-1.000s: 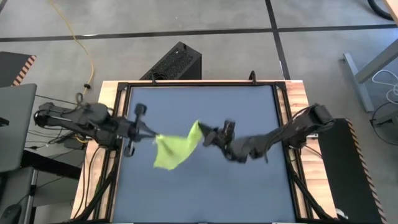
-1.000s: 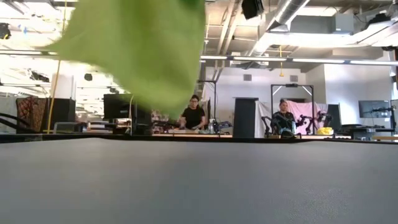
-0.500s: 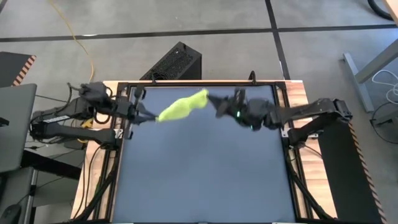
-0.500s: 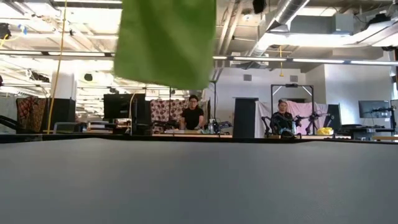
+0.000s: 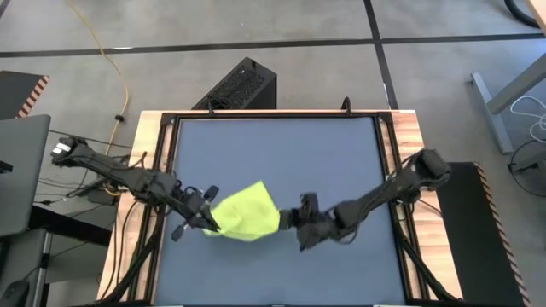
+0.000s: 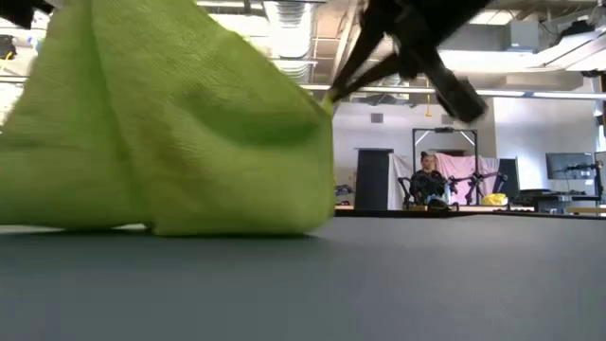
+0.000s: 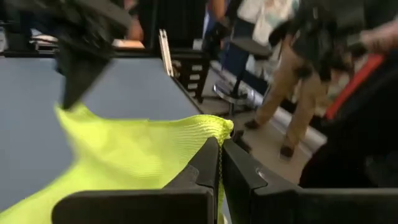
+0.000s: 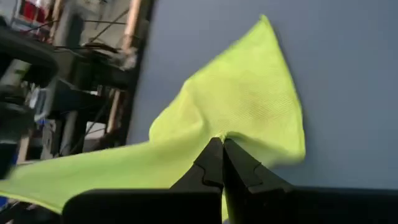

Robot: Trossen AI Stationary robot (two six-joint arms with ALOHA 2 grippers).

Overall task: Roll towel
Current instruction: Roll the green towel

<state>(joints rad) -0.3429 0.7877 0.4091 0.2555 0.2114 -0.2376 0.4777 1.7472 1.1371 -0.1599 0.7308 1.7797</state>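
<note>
The lime-green towel (image 5: 246, 213) is stretched between my two grippers over the near half of the dark blue-grey mat (image 5: 281, 153). Its lower part rests on the mat in the low view (image 6: 170, 223). My left gripper (image 5: 211, 224) is shut on the towel's left end. My right gripper (image 5: 286, 218) is shut on its right end. Both wrist views show the shut fingers with green cloth between them (image 7: 143, 162) (image 8: 236, 118). My left gripper pinches the towel's left corner (image 7: 219, 127) between its two shut fingers, coming nearly level from the table's left. The cloth spreads away from the fingers toward the other arm. My right gripper pinches the towel's right edge (image 8: 217, 138) between its two shut fingers, coming slanting down from the table's right. The cloth bunches into folds at the fingertips, and its bottom lies on the mat.
The mat sits in a black frame with wooden side rails (image 5: 145, 170). A black box (image 5: 239, 85) stands on the floor beyond the far edge. A person (image 6: 428, 180) sits in the room behind the table. People stand near the table in the left wrist view (image 7: 298, 74).
Both grippers, shut on the towel, swung it up toward the far edge, where it stretched into a narrow band, then brought it back toward the near edge and down. The towel now touches the mat with its lower part.
</note>
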